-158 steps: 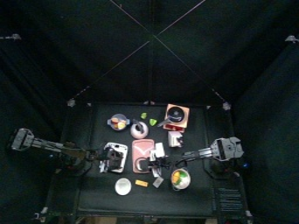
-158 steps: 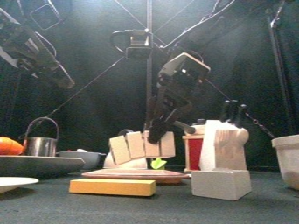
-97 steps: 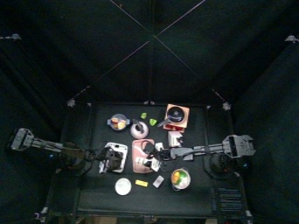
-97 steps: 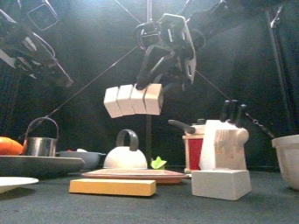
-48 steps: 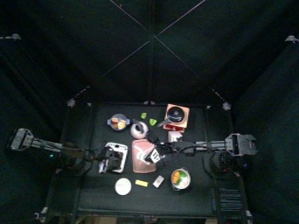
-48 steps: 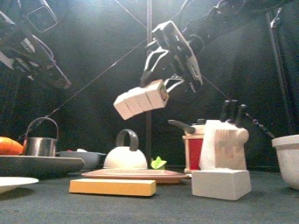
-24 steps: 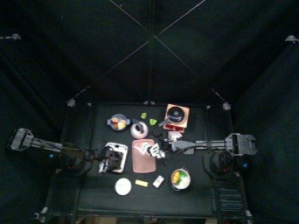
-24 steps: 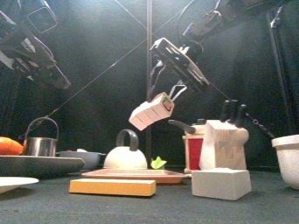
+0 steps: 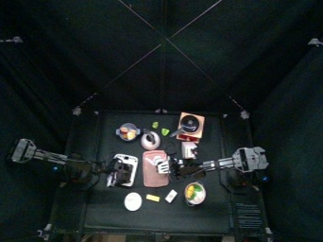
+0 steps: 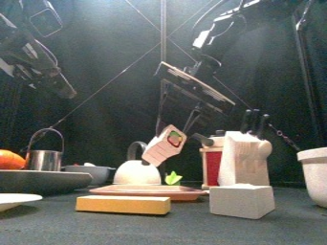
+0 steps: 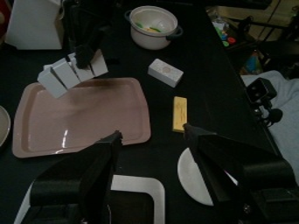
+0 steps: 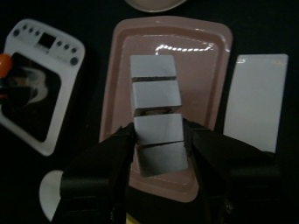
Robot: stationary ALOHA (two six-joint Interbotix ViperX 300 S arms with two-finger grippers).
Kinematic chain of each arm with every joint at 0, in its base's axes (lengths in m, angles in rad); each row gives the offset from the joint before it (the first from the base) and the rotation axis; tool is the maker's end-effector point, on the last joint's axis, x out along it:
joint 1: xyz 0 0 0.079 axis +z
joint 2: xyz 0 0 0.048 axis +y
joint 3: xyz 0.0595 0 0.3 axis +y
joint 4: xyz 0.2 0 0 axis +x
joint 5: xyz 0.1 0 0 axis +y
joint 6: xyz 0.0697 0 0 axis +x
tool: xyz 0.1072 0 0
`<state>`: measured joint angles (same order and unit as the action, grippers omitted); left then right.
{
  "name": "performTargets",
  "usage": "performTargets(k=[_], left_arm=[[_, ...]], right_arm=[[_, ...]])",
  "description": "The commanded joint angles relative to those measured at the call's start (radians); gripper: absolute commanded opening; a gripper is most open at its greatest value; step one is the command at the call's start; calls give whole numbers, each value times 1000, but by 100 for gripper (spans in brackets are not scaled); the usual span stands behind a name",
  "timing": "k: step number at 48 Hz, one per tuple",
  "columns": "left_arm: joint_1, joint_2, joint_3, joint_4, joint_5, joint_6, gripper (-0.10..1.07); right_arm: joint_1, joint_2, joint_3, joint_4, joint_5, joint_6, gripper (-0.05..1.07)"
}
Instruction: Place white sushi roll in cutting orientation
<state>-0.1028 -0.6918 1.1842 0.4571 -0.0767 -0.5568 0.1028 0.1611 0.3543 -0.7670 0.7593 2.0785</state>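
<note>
Right gripper (image 9: 171,167) from above, clamped on the white sushi roll (image 9: 161,166) over the pink tray (image 9: 154,176), front on, roll (image 10: 165,148) tilted, hanging above the tray (image 10: 147,189), left wrist, left gripper (image 11: 152,150) parted and idle, right wrist, roll (image 12: 158,116) lengthwise along the tray (image 12: 211,79).

The right arm reaches from the table's right edge toward its middle, wrist angled down, the right gripper (image 10: 183,133) clamped on a load held in the air. The left gripper (image 11: 149,147) hangs spread near the left edge, holding nothing.
</note>
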Motion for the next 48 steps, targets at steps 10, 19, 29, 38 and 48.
performTargets(k=[10,19,29,38,48], left_arm=[[3,-2,-11,3,-5,3,93],[3,-2,-11,3,-3,3,93],[3,-3,-8,0,-3,3,93],[3,-3,-8,0,-3,3,93],[3,-3,-8,0,-3,3,93]], right_arm=[[31,43,-63,-100,84,161,56],[29,83,-92,-107,69,202,67],[29,92,-97,-97,61,221,77],[29,92,-104,-78,60,215,78],[31,98,-109,-75,66,210,78]])
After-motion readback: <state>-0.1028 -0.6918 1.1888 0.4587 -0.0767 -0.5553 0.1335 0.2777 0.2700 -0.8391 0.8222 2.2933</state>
